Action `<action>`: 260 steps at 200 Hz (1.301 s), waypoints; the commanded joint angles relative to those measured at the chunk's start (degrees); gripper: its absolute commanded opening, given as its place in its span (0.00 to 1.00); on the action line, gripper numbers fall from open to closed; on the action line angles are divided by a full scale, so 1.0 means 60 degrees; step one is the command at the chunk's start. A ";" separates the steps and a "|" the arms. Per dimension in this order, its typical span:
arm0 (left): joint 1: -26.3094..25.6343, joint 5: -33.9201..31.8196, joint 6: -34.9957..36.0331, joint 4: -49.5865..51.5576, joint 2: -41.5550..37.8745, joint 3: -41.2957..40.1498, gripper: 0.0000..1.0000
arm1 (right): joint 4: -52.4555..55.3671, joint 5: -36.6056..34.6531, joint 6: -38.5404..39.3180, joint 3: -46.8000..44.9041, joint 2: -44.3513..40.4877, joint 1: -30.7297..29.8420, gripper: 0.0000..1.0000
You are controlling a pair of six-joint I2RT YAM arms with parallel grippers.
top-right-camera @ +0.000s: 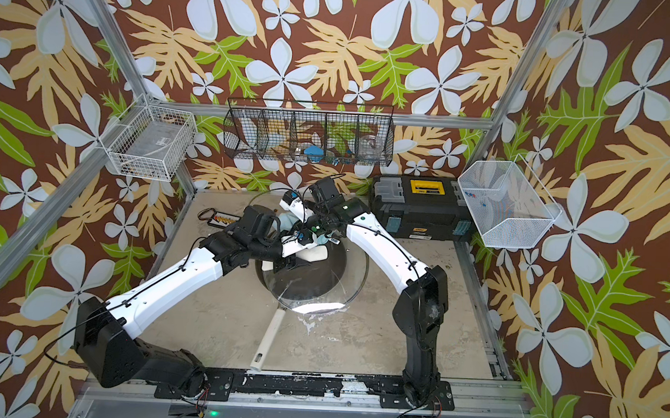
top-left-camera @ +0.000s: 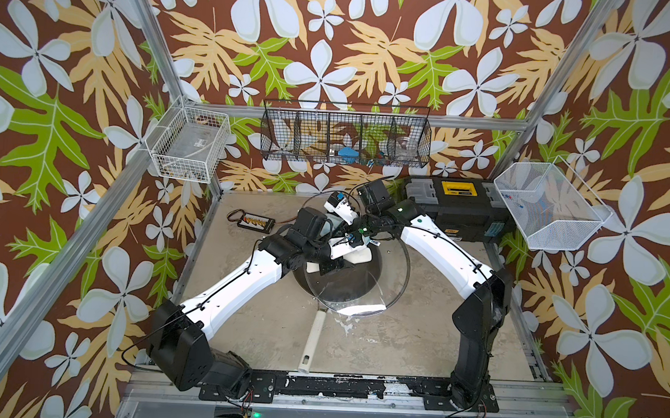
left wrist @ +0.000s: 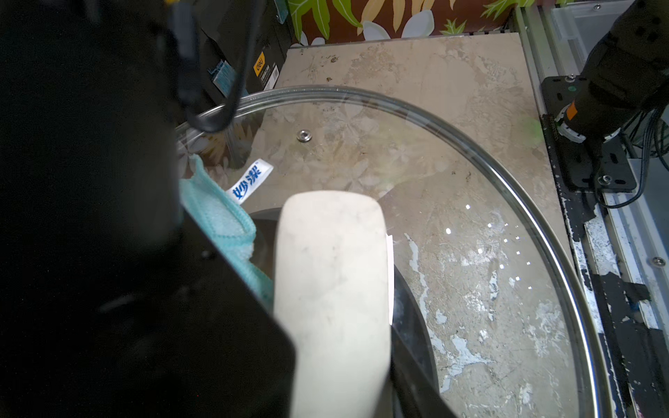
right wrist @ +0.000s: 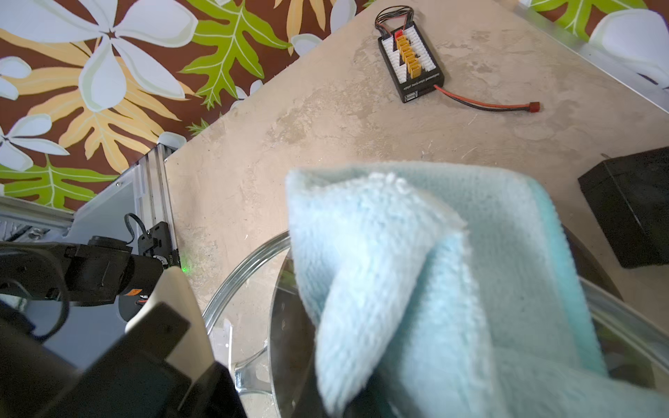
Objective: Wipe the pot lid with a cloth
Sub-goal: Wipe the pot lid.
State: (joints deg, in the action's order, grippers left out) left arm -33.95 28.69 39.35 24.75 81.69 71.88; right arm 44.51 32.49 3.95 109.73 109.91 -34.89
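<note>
The left fingers (left wrist: 333, 347) clench the cream handle (left wrist: 331, 271) of the pot lid (left wrist: 470, 163), holding it over the dark pan (top-left-camera: 312, 339); the left wrist view shows this best. Just beside them, the right fingers (top-left-camera: 335, 217) pinch the cloth (right wrist: 434, 271) on the glass; the top views mostly hide it.

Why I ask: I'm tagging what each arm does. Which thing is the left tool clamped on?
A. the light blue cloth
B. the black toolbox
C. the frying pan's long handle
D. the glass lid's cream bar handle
D: in the left wrist view the left tool is shut on the cream bar handle of the pot lid, with the cloth beside it, outside that grip.
</note>
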 commanded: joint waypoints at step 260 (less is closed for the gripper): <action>-0.0024 0.0170 0.0194 -0.2170 -0.0417 -0.0250 0.00 | 0.0476 0.2106 -0.0018 0.1720 0.1128 -0.0167 0.00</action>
State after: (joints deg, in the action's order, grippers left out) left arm -33.93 26.72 39.33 22.33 80.01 70.06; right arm 45.78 36.99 3.40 117.93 114.96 -35.20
